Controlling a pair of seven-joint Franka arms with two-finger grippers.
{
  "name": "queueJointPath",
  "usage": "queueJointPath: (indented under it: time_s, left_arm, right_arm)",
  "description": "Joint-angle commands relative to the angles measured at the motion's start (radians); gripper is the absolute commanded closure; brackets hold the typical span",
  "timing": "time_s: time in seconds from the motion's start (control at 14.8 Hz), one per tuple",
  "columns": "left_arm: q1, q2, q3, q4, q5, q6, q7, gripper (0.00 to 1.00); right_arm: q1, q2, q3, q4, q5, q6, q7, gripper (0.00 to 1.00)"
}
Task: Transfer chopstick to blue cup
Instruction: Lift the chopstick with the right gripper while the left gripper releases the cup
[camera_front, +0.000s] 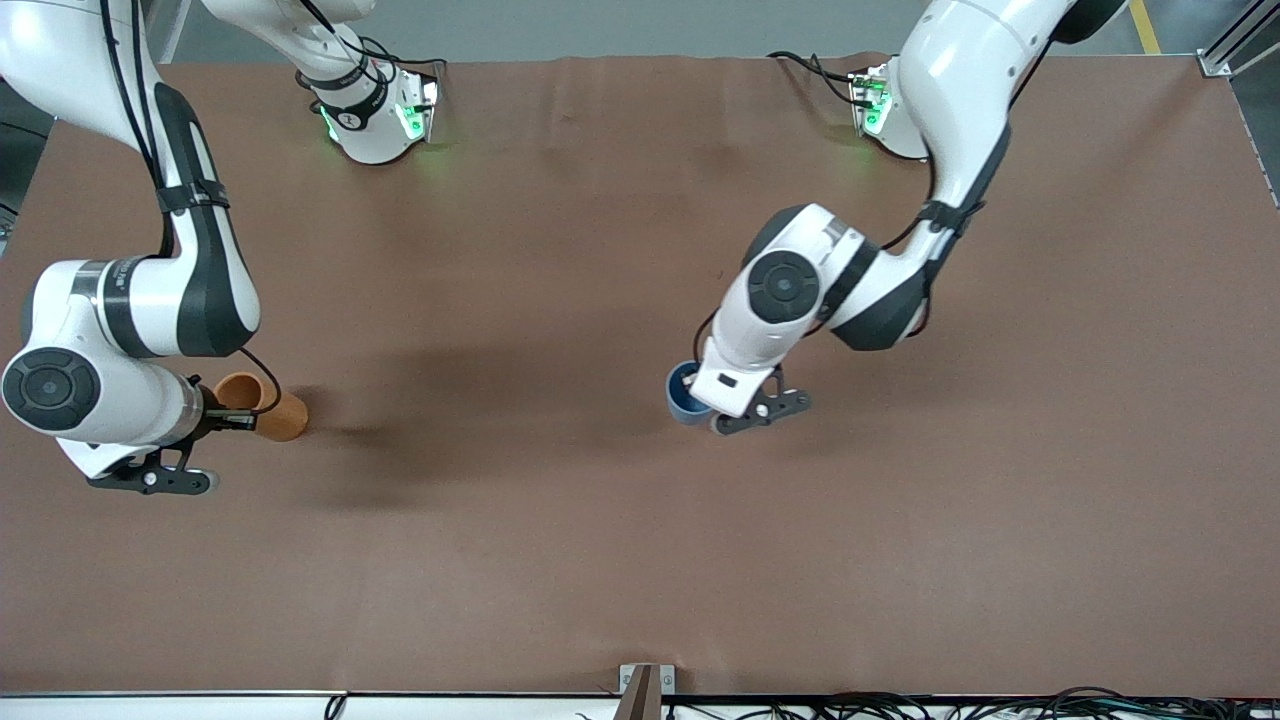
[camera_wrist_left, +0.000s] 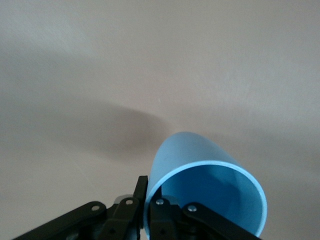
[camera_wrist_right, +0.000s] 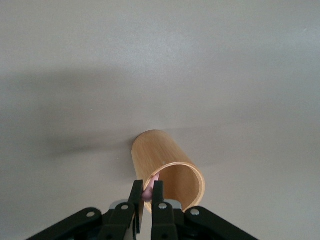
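1. Counted: one blue cup (camera_front: 684, 392), one orange-brown cup (camera_front: 262, 402), one chopstick (camera_wrist_right: 149, 189), two arms, each with one gripper.
2. Right gripper (camera_front: 236, 415), at the right arm's end of the table: fingers clenched on the pink chopstick at the rim of the orange-brown cup (camera_wrist_right: 167, 172). Only a short pale pink piece shows between the fingers (camera_wrist_right: 158, 197); the rest is hidden inside that cup.
3. Left gripper (camera_front: 700, 400), near the middle of the table: fingers pinched on the wall of the blue cup (camera_wrist_left: 205, 190), one finger (camera_wrist_left: 141, 192) outside the rim, the other inside. The lighter blue inside shows, with nothing in it that can be seen.
4. The two cups stand well apart, about equally near the front camera.
5. Surface: one brown cloth (camera_front: 620, 540) covers the table, with faint creases; soft shadows lie under both arms.
6. Farther off: two arm bases with green lights along the table's edge; grey floor past them. Cables trail along the nearest edge.
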Motion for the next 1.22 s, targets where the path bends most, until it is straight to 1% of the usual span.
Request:
queueJointPath:
  time_s: [0.0,0.2,0.34,0.47,0.61,0.74,0.81,0.88,0.95,1.01,1.08,1.15]
  left_arm:
    - [-0.027,0.065,0.001,0.074,0.04,-0.005,-0.052,1.0]
    - [-0.041,0.107,0.001,0.101,0.04,0.011,-0.059,1.0]
    - [-0.053,0.13,0.001,0.098,0.043,0.068,-0.085,0.99]
    - [-0.06,0.135,0.001,0.096,0.06,0.073,-0.095,0.99]
    - [-0.06,0.148,-0.001,0.093,0.099,0.073,-0.106,0.98]
    - [-0.06,0.151,-0.002,0.093,0.11,0.074,-0.112,0.94]
    - [-0.058,0.153,-0.002,0.093,0.11,0.074,-0.112,0.85]
    - [-0.054,0.152,-0.002,0.093,0.11,0.074,-0.106,0.54]
    - [-0.046,0.142,-0.002,0.095,0.112,0.074,-0.099,0.14]
    - [-0.041,0.123,-0.002,0.095,0.115,0.068,-0.095,0.0]
    - [-0.018,0.089,-0.002,0.093,0.118,0.056,-0.073,0.0]
    - [0.017,0.042,-0.004,0.091,0.118,0.009,-0.018,0.0]
  right_arm:
    - [-0.008,-0.034,0.009,-0.009,-0.014,-0.003,0.002,0.96]
    - [-0.008,-0.1,0.007,-0.007,-0.014,-0.035,-0.021,0.96]
    - [-0.008,-0.164,0.009,-0.006,-0.014,-0.07,-0.038,0.96]
    - [-0.005,-0.236,0.009,-0.003,-0.014,-0.107,-0.073,0.97]
    - [0.001,-0.318,0.015,-0.003,-0.002,-0.144,-0.078,0.97]
    - [0.023,-0.379,0.024,-0.003,0.015,-0.164,-0.076,0.97]
    - [0.047,-0.404,0.026,-0.003,0.047,-0.164,-0.072,0.97]
    - [0.064,-0.416,0.027,0.002,0.075,-0.163,-0.064,0.98]
    - [0.09,-0.418,0.027,0.014,0.093,-0.164,-0.061,0.99]
    - [0.134,-0.415,0.027,0.045,0.104,-0.167,-0.056,1.0]
    - [0.191,-0.413,0.026,0.06,0.11,-0.166,-0.012,1.0]
    - [0.24,-0.412,0.024,0.072,0.109,-0.163,0.069,1.0]
